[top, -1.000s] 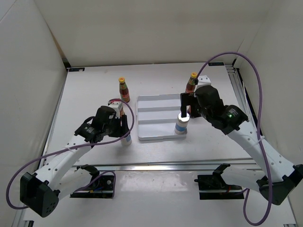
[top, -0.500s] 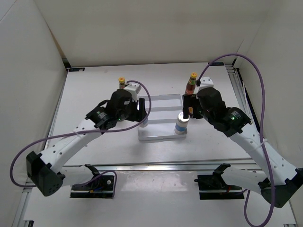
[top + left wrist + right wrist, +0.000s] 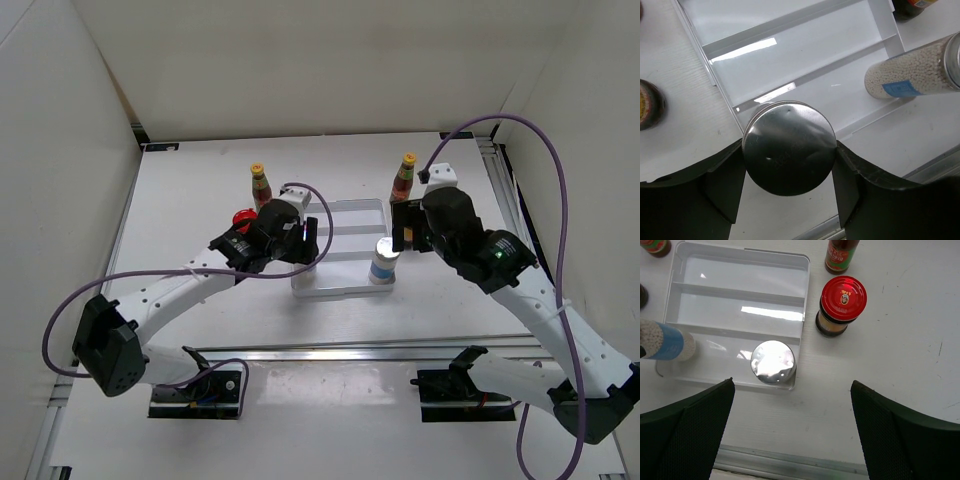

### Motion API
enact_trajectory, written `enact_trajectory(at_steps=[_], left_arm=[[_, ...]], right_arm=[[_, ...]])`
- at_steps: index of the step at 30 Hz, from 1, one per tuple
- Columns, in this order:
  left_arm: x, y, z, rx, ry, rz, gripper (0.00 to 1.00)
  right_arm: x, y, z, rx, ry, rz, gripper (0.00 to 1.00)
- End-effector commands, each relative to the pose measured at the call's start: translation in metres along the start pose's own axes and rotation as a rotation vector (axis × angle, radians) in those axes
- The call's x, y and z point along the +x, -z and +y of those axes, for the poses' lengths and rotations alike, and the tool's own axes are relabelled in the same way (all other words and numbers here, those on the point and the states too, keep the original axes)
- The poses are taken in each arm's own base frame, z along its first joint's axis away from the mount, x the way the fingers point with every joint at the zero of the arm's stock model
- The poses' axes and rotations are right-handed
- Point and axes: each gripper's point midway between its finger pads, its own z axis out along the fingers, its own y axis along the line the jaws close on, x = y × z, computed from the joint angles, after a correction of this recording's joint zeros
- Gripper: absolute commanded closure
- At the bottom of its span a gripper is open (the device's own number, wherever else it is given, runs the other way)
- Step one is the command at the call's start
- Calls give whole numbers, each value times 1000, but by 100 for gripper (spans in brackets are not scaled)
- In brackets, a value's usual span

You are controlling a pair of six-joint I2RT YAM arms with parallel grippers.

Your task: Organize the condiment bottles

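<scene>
Left hand point(image 3: 311, 243) now seemingly over tray point(image 3: 350, 214)

A shaker point(image 3: 773, 362) stands in the tray's point(image 3: 740, 275) near-right corner; a jar point(image 3: 842, 305) stands just right of it.

We see a white ridged tray point(image 3: 740, 272) on a white counter point(image 3: 900, 365). The left shaker point(image 3: 789, 147) and right shaker point(image 3: 773, 364) have mirror-silver tops and speckled white bodies with blue labels. The left jar point(image 3: 242, 218) and right jar point(image 3: 842, 302) carry red lids over dark glass. The left sauce bottle point(image 3: 261, 187) and right sauce bottle point(image 3: 403, 178) are dark red-brown with yellow caps. The cables point(image 3: 497, 117) are purple.
</scene>
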Motion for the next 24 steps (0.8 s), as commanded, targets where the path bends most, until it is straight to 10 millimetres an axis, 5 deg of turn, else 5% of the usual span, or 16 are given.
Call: enact_trajectory(at_steps=[1,8,10,11,14,19,24], left_arm=[[-20,-7,-9,24,25,-95,87],[-10,-15,-9,16,30,-79,82],[-7,-18,-8,12,28,-70,71],[-7,-18,-8,12,28,-70,65],[-4,-17,-3,-27,28,-65,0],[-17,0,-6,-36,24,-75,0],[-53,30,-17,9,23,-158,0]], right_arm=[[-2,6,-7,27,8,-13,0],[-4,8,-11,45,8,-18,0],[-4,6,-12,60,12,-14,0],[-3,3,-13,75,5,-10,0],[0,0,-28,181,-53,-14,0],[7,-1,-45,271,-102,-6,0],[4,-9,-53,287,-112,24,0]])
